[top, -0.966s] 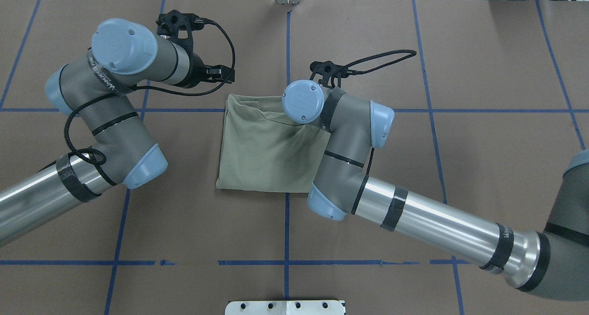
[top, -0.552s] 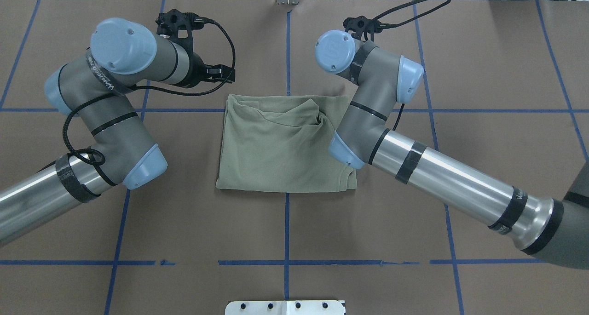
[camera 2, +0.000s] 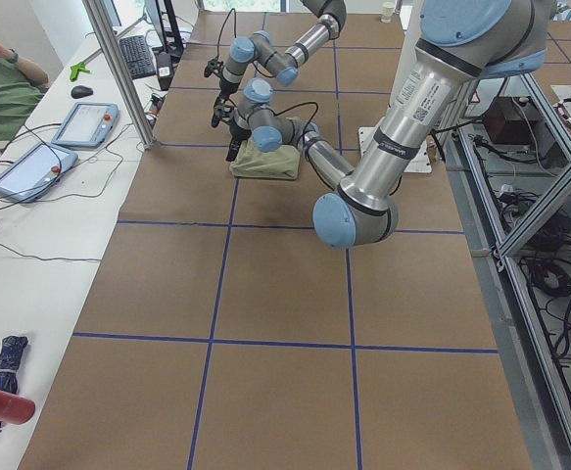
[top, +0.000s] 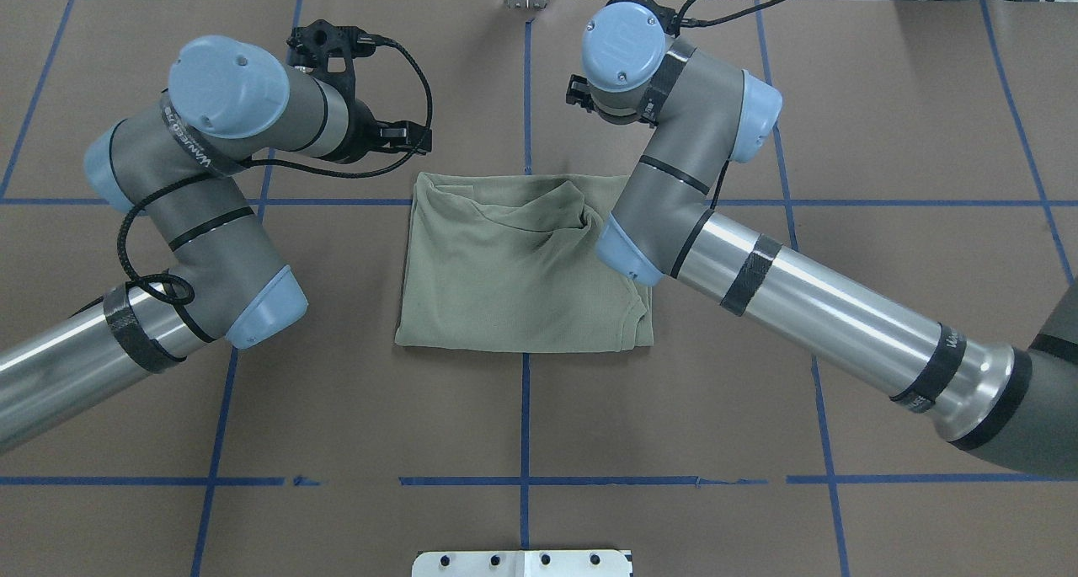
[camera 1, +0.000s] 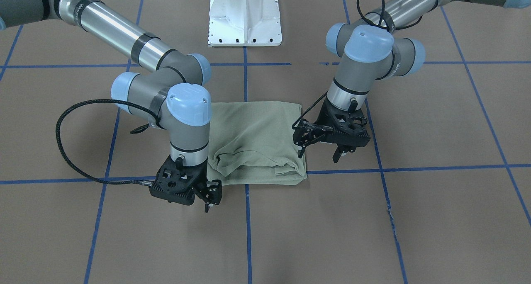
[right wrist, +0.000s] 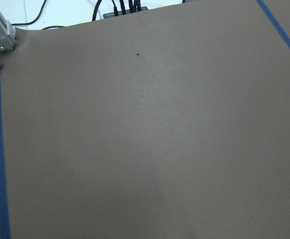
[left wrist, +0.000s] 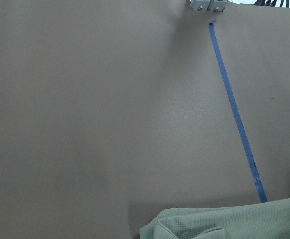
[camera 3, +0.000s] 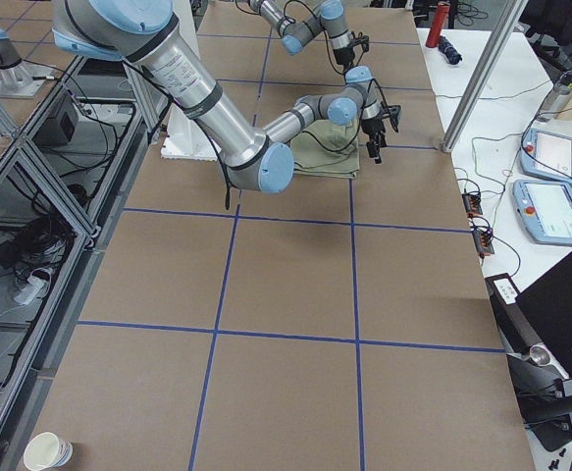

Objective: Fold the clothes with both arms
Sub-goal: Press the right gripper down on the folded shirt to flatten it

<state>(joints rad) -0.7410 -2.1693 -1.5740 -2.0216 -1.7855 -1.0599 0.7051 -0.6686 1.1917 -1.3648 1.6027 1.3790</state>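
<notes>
Where two blue tape lines (top: 525, 97) cross at the middle of the brown table (top: 842, 139), the shirt (top: 505, 282) is laid as a roughly square, sage-green packet. Its far edge is set along one tape line. Its left and near edges are seen to be straight and flat. Stacked layers of cloth are shown along the right edge. A curved fold is seen across the far part, and a bunched crease is gathered near the far right corner. In the front-facing view the edge away from the robot is seen as a thick rolled fold.

The left gripper (camera 1: 318, 153) is held above the table just beside the shirt's far left corner, with its jaws spread wide and nothing between them. The right gripper (camera 1: 209, 199) is held just beside the far right corner; its jaws are spread wide.

A second ago the right wrist was placed over the shirt's right part, which was hidden by it. Since then that wrist has been drawn back toward the table's far edge, and the right part has been uncovered. The left arm has hardly been shifted.
</notes>
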